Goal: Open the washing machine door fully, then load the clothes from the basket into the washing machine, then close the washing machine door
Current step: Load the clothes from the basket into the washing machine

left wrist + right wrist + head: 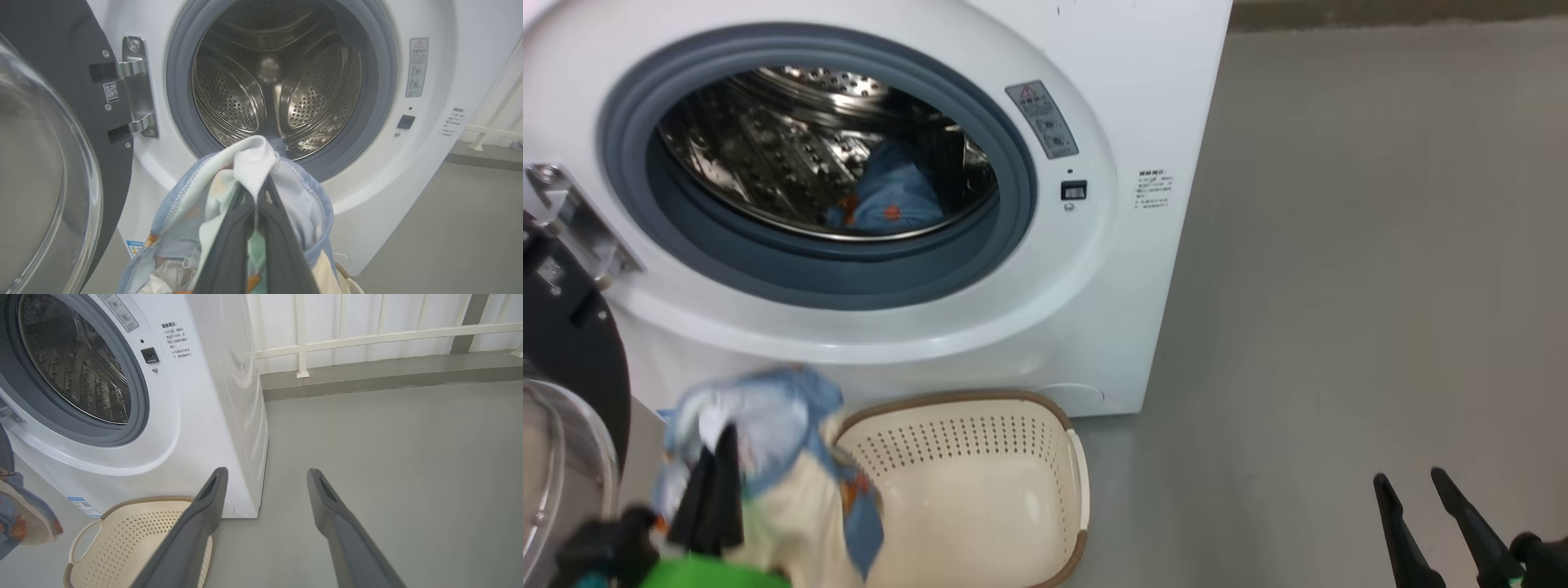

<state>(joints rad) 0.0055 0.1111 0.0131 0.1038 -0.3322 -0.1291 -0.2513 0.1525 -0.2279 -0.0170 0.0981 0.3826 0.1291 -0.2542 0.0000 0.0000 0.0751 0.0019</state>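
The washing machine (1094, 269) stands with its door (564, 384) swung wide to the left, its glass bowl (36, 171) close to my left arm. One light blue garment (890, 196) lies inside the steel drum (278, 77). My left gripper (719, 457) is shut on a bundle of blue and cream clothes (784, 457), held up left of the basket (980, 490) and below the drum opening. From the left wrist, the clothes (245, 179) hang in front of the gasket. The basket's inside shows bare. My right gripper (1417, 490) stands open over the floor, far right.
Grey floor (1380, 286) stretches to the right of the machine. A white railing (367, 335) and a low kerb run along the back wall. The door hinge (137, 85) sits at the machine's left edge.
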